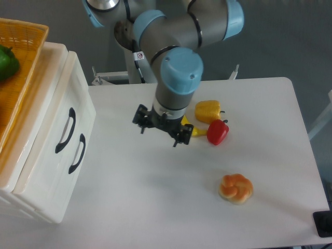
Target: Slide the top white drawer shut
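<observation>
The top white drawer (52, 111) sits in the white cabinet at the left, its front level with the lower drawer front (54, 181). Its black curved handle (65, 130) lies just above the lower handle (77, 153). My gripper (158, 133) hangs over the middle of the table, well to the right of the cabinet and touching neither handle. It points down, its fingers are spread open and nothing is between them.
An orange wicker basket (18, 85) holding a green vegetable (7, 62) rests on top of the cabinet. A banana (196, 130), mostly behind my wrist, a yellow pepper (208, 111) and a red pepper (217, 132) lie just right of the gripper. A bun (236, 188) sits nearer the front.
</observation>
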`<state>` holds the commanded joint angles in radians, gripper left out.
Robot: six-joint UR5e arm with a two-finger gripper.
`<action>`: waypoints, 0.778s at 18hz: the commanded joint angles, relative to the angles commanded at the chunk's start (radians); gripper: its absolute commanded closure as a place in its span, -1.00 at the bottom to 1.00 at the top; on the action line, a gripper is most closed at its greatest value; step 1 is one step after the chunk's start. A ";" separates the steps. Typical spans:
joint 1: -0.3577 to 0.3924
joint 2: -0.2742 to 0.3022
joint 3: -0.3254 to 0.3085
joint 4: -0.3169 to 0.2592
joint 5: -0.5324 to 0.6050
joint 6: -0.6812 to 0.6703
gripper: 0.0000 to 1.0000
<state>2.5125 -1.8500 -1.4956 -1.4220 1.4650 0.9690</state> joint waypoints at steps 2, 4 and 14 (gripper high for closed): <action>0.038 0.037 -0.003 -0.003 0.003 0.095 -1.00; 0.081 0.048 -0.003 -0.002 0.008 0.186 -1.00; 0.221 0.100 -0.017 -0.008 0.155 0.481 -1.00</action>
<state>2.7334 -1.7503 -1.5125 -1.4297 1.6199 1.4495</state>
